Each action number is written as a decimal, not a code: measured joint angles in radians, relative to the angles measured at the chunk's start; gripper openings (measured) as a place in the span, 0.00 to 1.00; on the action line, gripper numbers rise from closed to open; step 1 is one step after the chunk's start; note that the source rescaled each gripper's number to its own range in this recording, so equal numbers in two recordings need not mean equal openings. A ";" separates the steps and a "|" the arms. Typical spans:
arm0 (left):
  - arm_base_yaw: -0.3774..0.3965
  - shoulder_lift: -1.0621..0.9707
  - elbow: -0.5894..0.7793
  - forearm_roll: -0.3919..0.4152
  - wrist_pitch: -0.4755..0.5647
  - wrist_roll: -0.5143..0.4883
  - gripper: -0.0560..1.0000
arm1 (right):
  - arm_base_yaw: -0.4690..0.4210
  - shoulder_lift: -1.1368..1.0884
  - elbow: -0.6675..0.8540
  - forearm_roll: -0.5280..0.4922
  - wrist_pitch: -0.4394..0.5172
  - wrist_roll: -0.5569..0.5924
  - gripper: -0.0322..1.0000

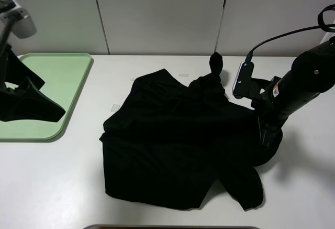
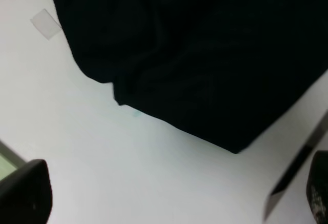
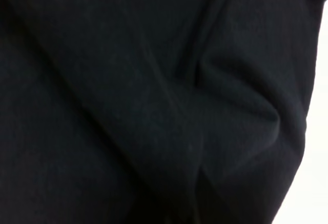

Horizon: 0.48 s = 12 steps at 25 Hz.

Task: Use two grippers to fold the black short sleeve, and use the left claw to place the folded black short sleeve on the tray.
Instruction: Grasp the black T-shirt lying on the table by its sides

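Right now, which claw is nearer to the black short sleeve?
Right. The right claw is shut on the right edge of the black short sleeve; the left claw hangs open over the tray, apart from the fabric.

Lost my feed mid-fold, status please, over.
Right gripper shut on black T-shirt, right edge. Left gripper open, above mint tray. Shirt crumpled, unfolded, on table. Only a flat tape strip toward tray.

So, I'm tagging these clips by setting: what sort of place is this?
Probably a robotics lab bench: black jointed robot arms left and right, a white tabletop against blank white wall panels, and a black soft fabric T-shirt staged near a pale mint-green plastic tray.
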<state>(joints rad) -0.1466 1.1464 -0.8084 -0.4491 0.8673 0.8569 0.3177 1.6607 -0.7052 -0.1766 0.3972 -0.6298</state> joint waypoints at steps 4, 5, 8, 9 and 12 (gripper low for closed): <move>0.000 0.110 0.000 -0.024 -0.085 0.115 1.00 | 0.000 0.000 0.000 0.000 0.001 -0.002 0.03; 0.000 0.140 0.000 -0.037 -0.112 0.150 1.00 | 0.000 0.000 0.000 0.000 0.000 -0.002 0.03; 0.000 0.223 0.000 -0.100 -0.188 0.276 1.00 | 0.000 0.000 0.000 0.000 -0.012 -0.002 0.03; 0.000 0.249 0.000 -0.122 -0.211 0.314 1.00 | 0.000 0.000 0.000 0.000 -0.016 -0.002 0.03; -0.014 0.316 0.000 -0.218 -0.254 0.487 0.99 | 0.000 0.000 0.000 0.003 -0.018 -0.002 0.03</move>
<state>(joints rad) -0.1604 1.4622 -0.8084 -0.6670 0.6132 1.3440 0.3177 1.6607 -0.7052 -0.1736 0.3788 -0.6320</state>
